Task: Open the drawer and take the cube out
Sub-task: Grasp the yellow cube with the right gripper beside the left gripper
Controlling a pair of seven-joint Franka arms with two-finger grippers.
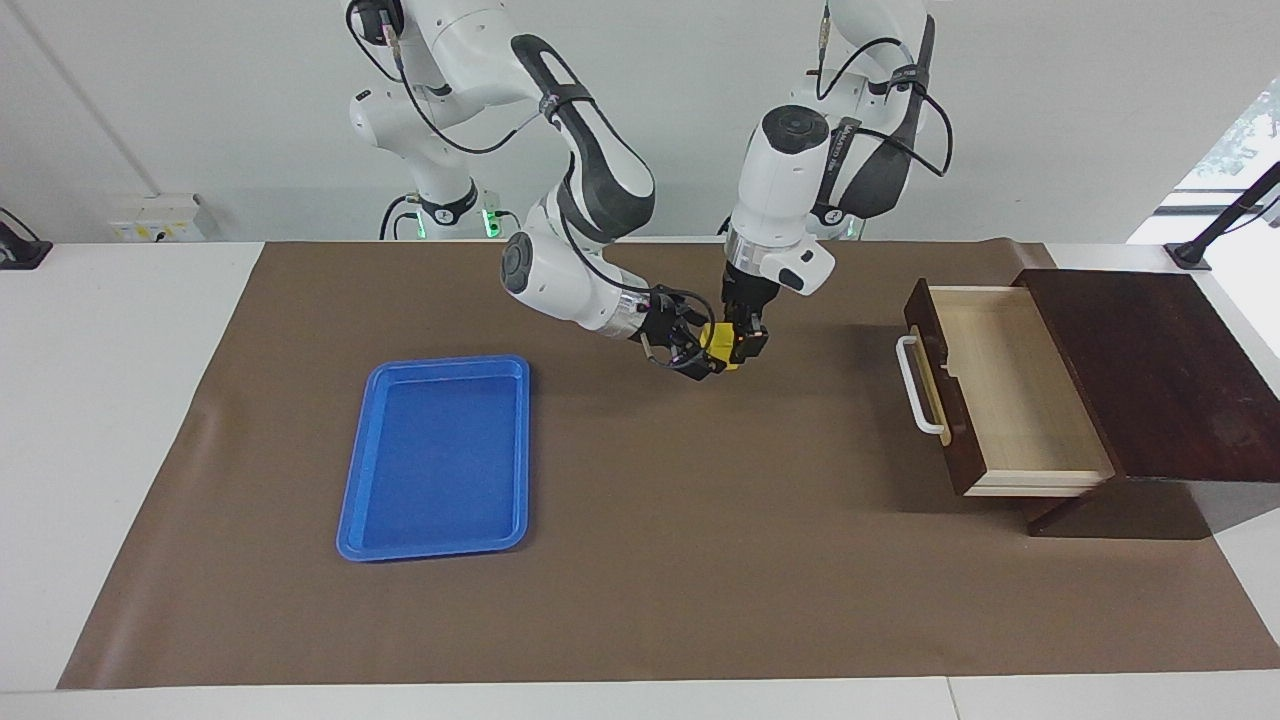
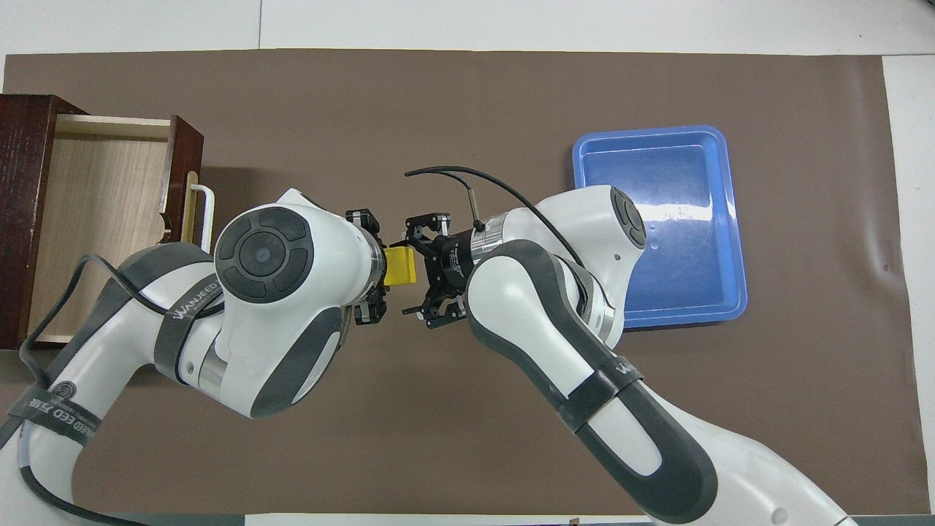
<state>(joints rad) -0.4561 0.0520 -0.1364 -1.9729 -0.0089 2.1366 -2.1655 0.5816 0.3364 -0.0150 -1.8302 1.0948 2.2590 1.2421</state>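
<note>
The dark brown drawer (image 1: 940,385) stands pulled open toward the left arm's end of the table. Its pale interior (image 2: 95,219) holds nothing. The yellow cube (image 1: 717,343) is up in the air over the middle of the mat, between the two grippers; it also shows in the overhead view (image 2: 401,265). My left gripper (image 1: 745,345) points straight down and is shut on the cube. My right gripper (image 1: 692,352) comes in sideways, and its fingers (image 2: 420,310) stand open on either side of the cube.
An empty blue tray (image 1: 440,460) lies on the brown mat toward the right arm's end of the table, also in the overhead view (image 2: 657,226). The dark cabinet (image 1: 1150,370) that houses the drawer sits at the mat's edge.
</note>
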